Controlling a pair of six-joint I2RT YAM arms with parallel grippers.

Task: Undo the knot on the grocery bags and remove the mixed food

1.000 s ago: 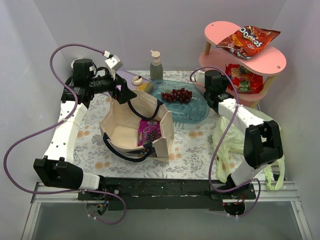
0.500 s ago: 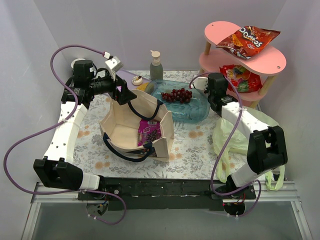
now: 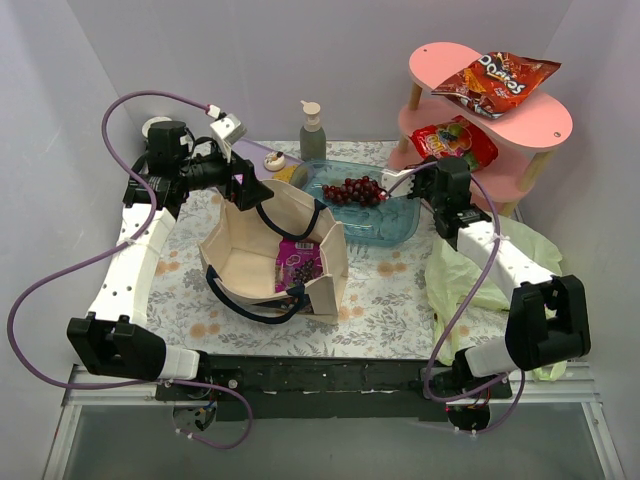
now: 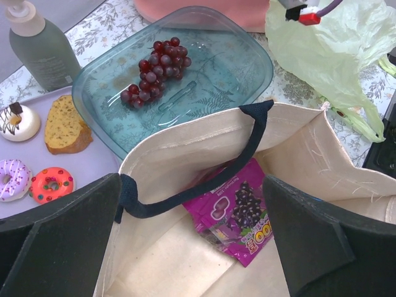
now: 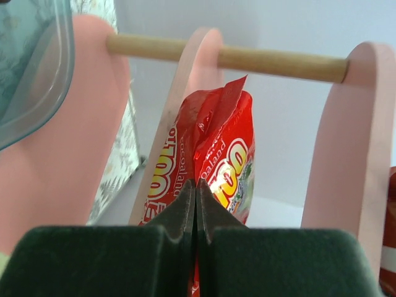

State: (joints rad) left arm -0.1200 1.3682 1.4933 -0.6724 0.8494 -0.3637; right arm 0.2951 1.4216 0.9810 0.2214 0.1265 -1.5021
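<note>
The beige canvas tote (image 3: 232, 262) stands open mid-table with a purple snack packet (image 3: 298, 262) inside, also in the left wrist view (image 4: 247, 210). My left gripper (image 3: 248, 190) is open and empty over the tote's back rim and navy handle (image 4: 235, 164). My right gripper (image 3: 447, 165) is shut on a red snack packet (image 3: 455, 140) at the pink shelf's middle level; its jaws pinch the packet's edge (image 5: 216, 142). Dark red grapes (image 3: 352, 190) lie in the blue tray (image 3: 395, 228). The Doritos bag (image 3: 497, 80) lies on the top shelf. The pale-green bag (image 3: 470, 275) lies slack under the right arm; I cannot make out a knot.
A pump bottle (image 3: 312, 130) stands behind the tray. The pink three-level shelf (image 3: 540, 125) fills the back right corner. A lilac tray (image 4: 93, 158) holds a cake slice (image 4: 62, 127) and donuts (image 4: 49, 184) behind the tote.
My right gripper has drawn the red packet leftward at the shelf's middle level, and the right arm has swung to the right. The left arm has hardly moved.
</note>
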